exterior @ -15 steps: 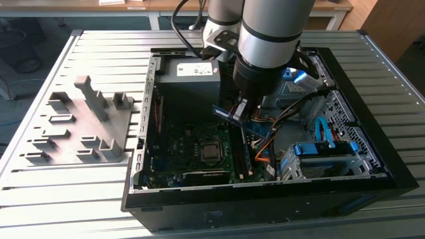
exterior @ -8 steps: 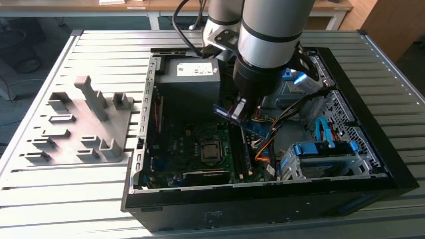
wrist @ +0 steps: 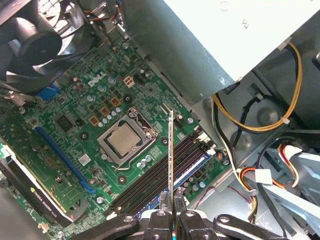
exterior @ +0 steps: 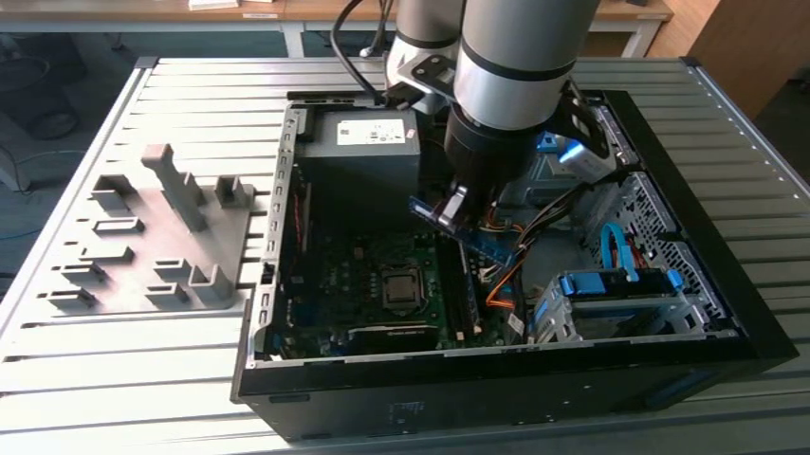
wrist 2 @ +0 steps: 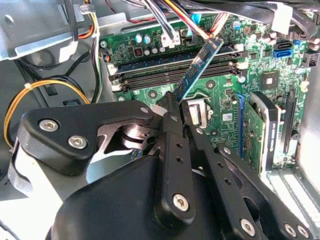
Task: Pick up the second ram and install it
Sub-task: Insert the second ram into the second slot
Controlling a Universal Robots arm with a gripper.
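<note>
My gripper point(exterior: 446, 210) is shut on the second ram point(exterior: 471, 237), a long dark stick with a bluish sheen, held inside the open computer case point(exterior: 272, 284). The stick hangs tilted above the right side of the green motherboard point(exterior: 367, 275) in the exterior view. In the second wrist view the ram point(wrist 2: 197, 67) reaches from my gripper point(wrist 2: 176, 106) out over the row of black memory slots point(wrist 2: 165, 75). In the first wrist view the ram point(wrist: 170, 150) appears edge-on as a thin line rising from my gripper point(wrist: 172, 210), over the slots point(wrist: 150, 180) beside the processor socket point(wrist: 125, 140).
A grey slotted holder block point(exterior: 152, 237) lies on the slatted table at the exterior view's left. The grey power supply point(exterior: 367, 142), orange and yellow cables point(wrist: 260, 125), a drive cage with blue tabs point(exterior: 620, 284) and a black fan point(wrist: 35, 40) crowd the case around the slots.
</note>
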